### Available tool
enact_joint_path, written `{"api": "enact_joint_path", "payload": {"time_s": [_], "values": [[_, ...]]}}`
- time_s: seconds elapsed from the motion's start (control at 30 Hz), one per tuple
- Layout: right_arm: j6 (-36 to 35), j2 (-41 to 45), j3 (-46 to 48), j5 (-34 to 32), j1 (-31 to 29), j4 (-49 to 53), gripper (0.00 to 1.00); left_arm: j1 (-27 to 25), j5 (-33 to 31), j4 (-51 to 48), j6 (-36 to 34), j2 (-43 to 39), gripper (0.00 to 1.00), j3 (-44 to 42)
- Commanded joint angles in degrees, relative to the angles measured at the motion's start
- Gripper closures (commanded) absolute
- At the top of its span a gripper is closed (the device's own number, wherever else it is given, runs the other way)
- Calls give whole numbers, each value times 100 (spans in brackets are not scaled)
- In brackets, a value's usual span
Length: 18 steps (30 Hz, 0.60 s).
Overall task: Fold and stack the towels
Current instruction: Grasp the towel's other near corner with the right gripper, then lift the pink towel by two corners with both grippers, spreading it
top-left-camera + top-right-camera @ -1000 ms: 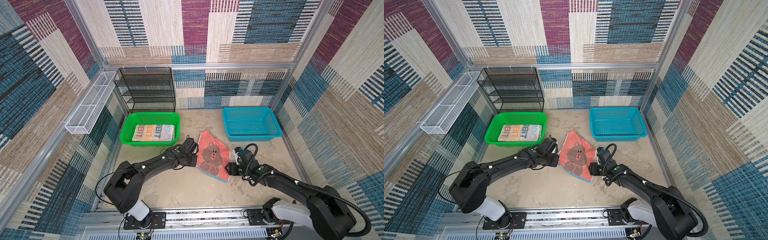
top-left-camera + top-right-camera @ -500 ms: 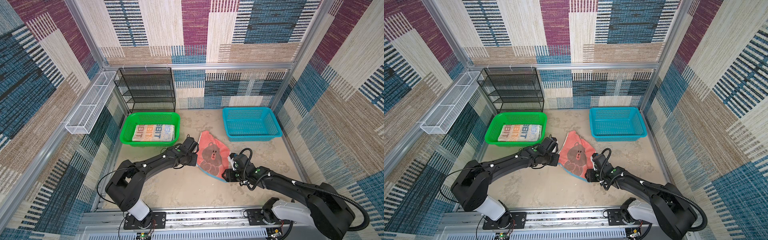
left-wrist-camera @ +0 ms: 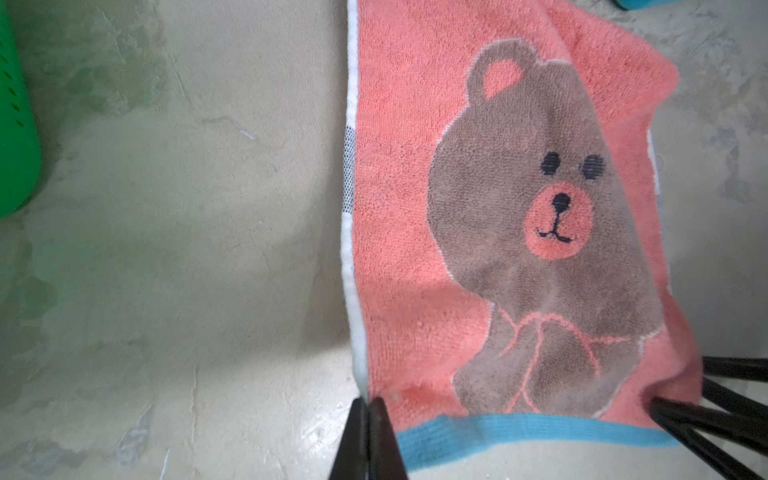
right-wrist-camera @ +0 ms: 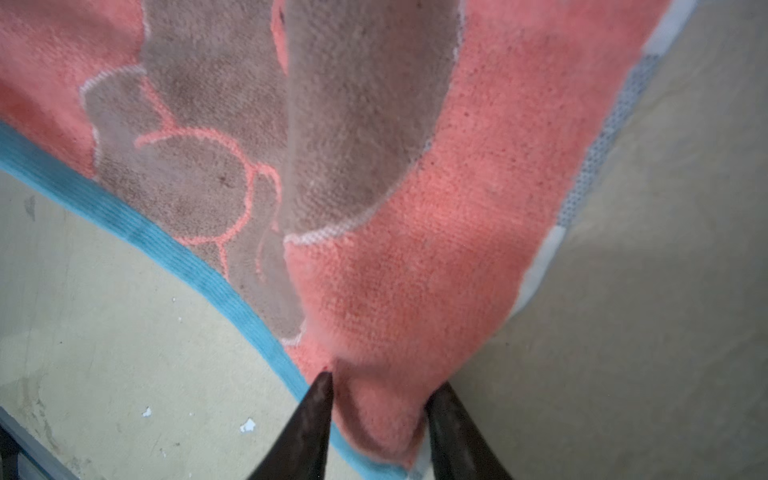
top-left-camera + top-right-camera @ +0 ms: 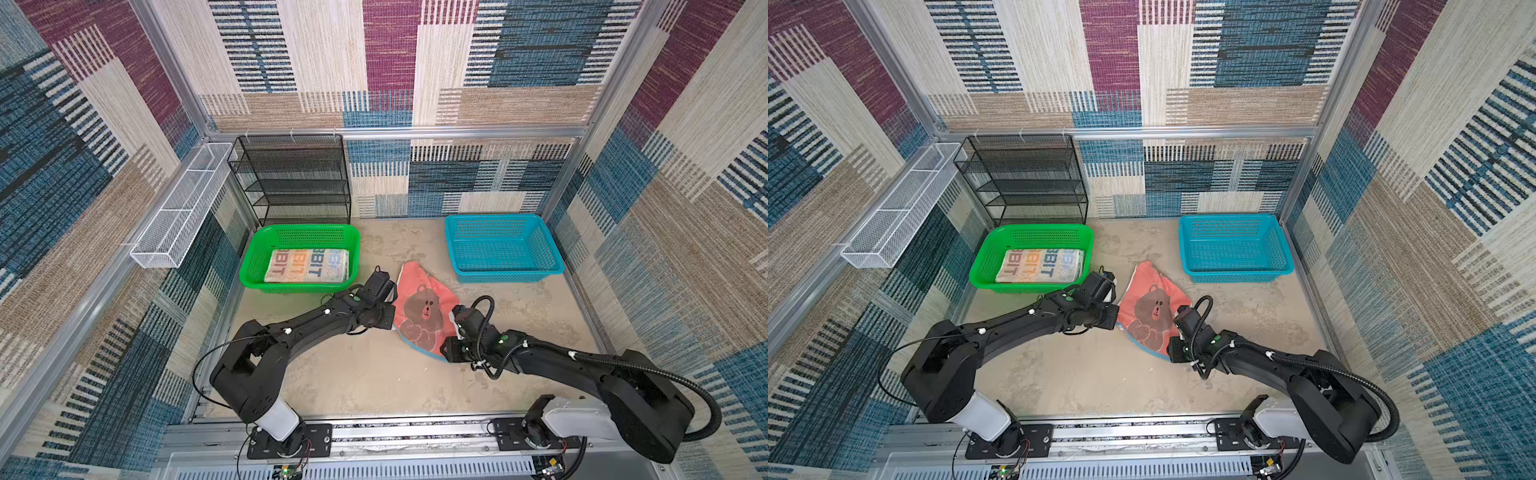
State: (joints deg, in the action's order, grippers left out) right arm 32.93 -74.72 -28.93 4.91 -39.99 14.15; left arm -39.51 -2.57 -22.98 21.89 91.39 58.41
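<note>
The left claw (image 3: pixel 368 409) is pressed fully together on one near corner of the coral towel (image 5: pixel 424 309), exactly as a second ago. The right claw (image 4: pixel 382 386) has slid from the towel's side edge to the other near corner at the blue hem. Its jaws have narrowed onto the bunched cloth there, both fingertips (image 4: pixel 320 399) touching it, though how firmly they bite is hard to judge. The towel stretches away ahead of both claws on the table (image 5: pixel 374 382). The lettered towel (image 5: pixel 307 266) lies folded in the green basket (image 5: pixel 253 266), beyond the left claw.
</note>
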Motion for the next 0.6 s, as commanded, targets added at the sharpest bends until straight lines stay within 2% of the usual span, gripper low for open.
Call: {"api": "enact_joint_path", "payload": {"time_s": [0.0,0.03,0.1,0.13,0.3,0.57], "values": [[126,-170,2,-25,-50,414,75,4,133,188,-154,-68,100,-14],[119,-183,-12,-3,-53,388,79,4,142,197,-158,-64,100,-24],[118,-150,-37,-13,-58,338,96,4,134,198,-167,-69,100,-19],[124,-102,-50,-58,-53,342,100,4,125,198,-176,-74,100,-1],[70,401,-280,-480,-53,542,100,4,38,179,-227,-202,100,1],[-498,942,-1120,-1270,-48,887,100,13,-20,67,-451,-845,100,333]]}}
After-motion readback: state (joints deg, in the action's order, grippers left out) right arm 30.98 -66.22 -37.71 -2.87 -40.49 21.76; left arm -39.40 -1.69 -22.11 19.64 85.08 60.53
